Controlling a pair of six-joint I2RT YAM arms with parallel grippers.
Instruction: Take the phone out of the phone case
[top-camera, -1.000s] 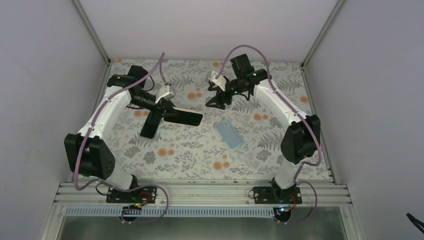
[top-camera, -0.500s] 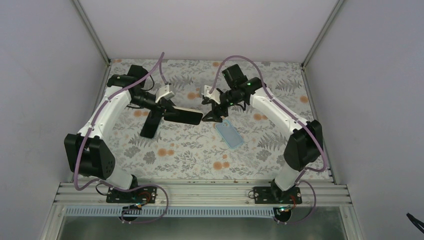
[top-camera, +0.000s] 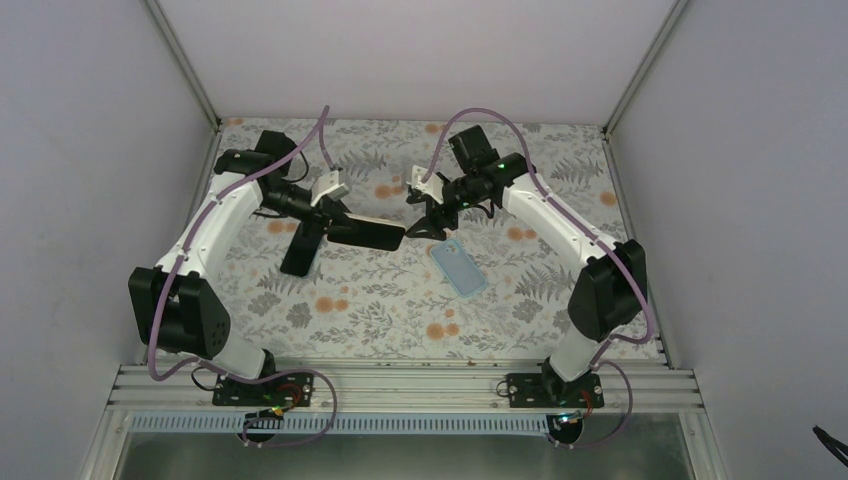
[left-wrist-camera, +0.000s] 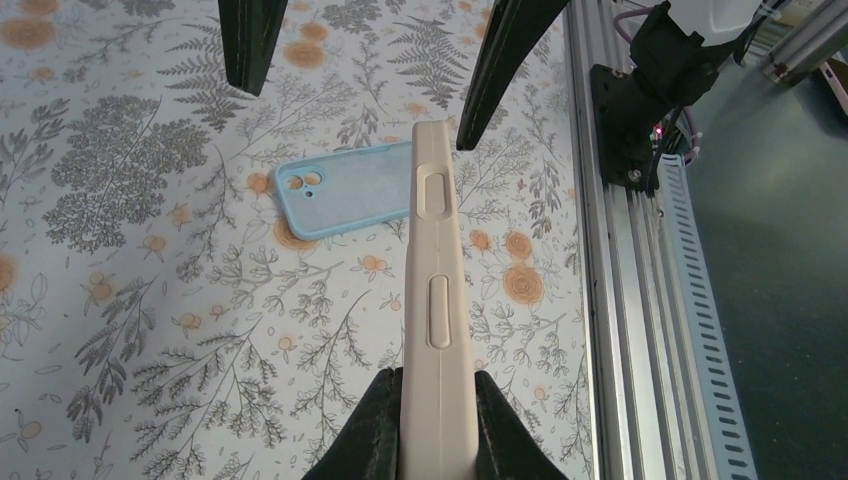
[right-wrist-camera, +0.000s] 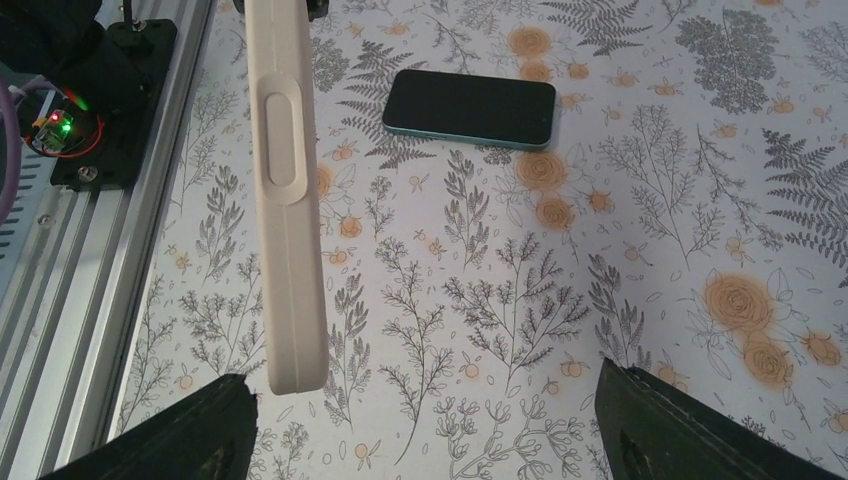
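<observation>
floral table (left-wrist-camera: 150, 330). at the left wrist frame's bottom edge, the left claw (left-wrist-camera: 437, 405) is clamped on the cased phone (left-wrist-camera: 437, 290), held edge-up. mid-frame beyond, a blue case (left-wrist-camera: 345, 188) lies flat. at the top, the right claw (right-wrist-camera: 420, 372) gapes wide and empty, fingers (left-wrist-camera: 250, 40) about level with the phone's tip.

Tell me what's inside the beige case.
A phone, dark screen showing, fills the beige case, clamped by the left gripper. Its back and sides are covered.
</observation>
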